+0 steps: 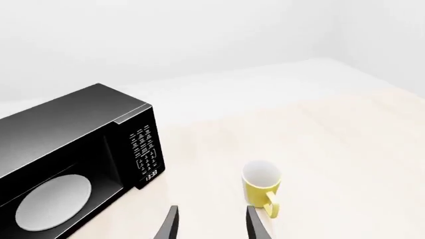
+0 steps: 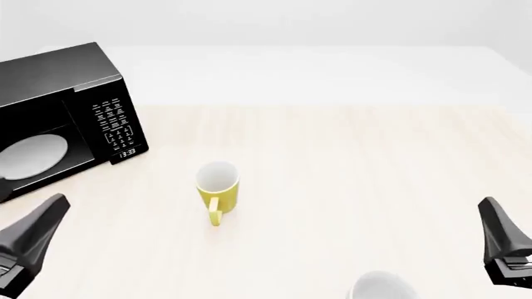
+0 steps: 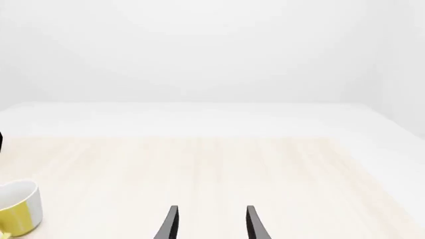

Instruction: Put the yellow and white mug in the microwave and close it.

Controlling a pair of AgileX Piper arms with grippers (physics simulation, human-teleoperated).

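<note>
Toward the far left corner of the table (image 2: 349,156): microwave (image 2: 58,93), black, door open, white turntable plate (image 2: 33,152) exposed inside, keypad panel (image 2: 116,124) with lit clock facing the table's middle. Left of centre on the tabletop: yellow and white mug (image 2: 218,187), upright, white interior visible, handle turned toward the near edge; apart from the microwave and from both arms. At the near edge, right of centre: rim of a plain white cup (image 2: 380,288), partly cropped. Near left corner: left gripper (image 1: 211,224), fingers spread, empty, mug just beyond one fingertip in the wrist view. Near right corner: right gripper (image 3: 211,224), fingers spread, empty, over bare tabletop.
</note>
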